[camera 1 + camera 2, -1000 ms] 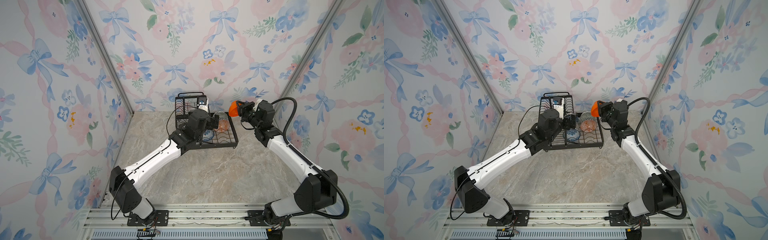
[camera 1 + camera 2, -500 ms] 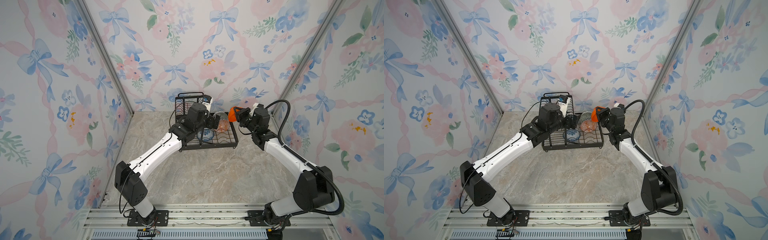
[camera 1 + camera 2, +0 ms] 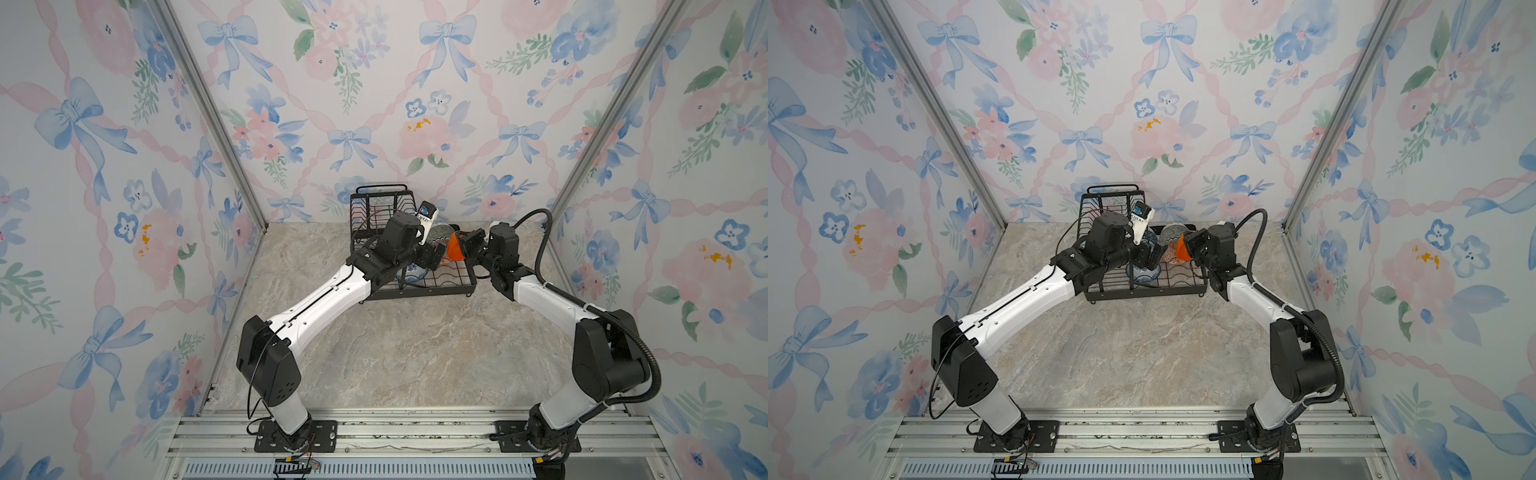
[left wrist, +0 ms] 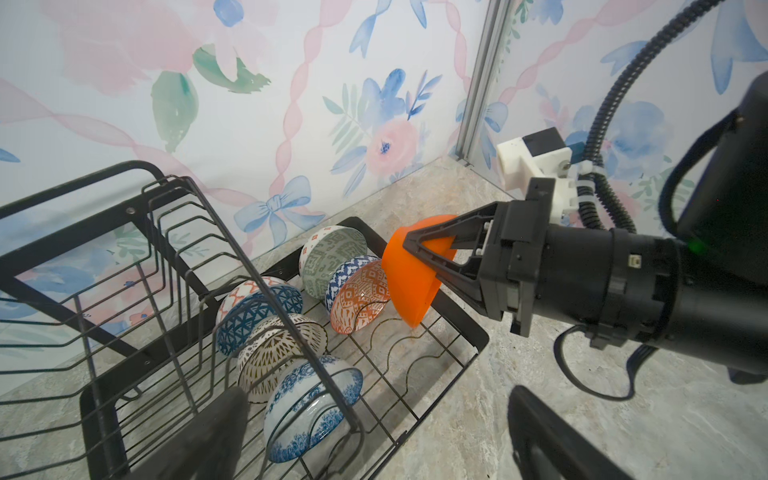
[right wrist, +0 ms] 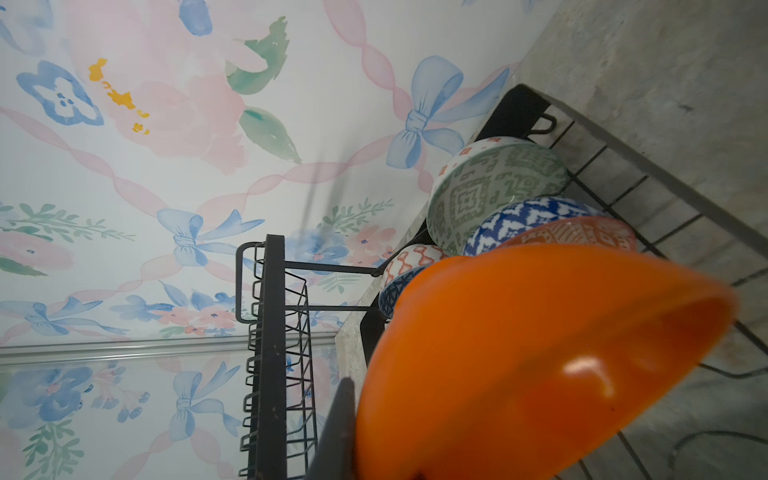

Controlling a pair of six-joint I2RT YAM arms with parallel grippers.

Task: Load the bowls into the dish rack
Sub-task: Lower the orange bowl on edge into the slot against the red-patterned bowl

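While my right gripper (image 4: 409, 245) pinches the plain orange bowl (image 4: 409, 286) by its rim, tilted over the frame-right end of the lower tray of the dish rack (image 3: 428, 292), patterned bowls (image 4: 359, 295) stand on edge just beside it, above centre in both top views. My left gripper (image 3: 433, 254) gapes wide, empty. Marbled grey tabletop (image 3: 407, 345) spreads below; bow-and-flower wallpaper (image 3: 374, 104) covers three walls.

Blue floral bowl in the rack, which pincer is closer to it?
Left. The left pincer hangs open close over the blue floral bowl; the right pincer is farther, shut on the plain orange bowl at the far row of the rack.
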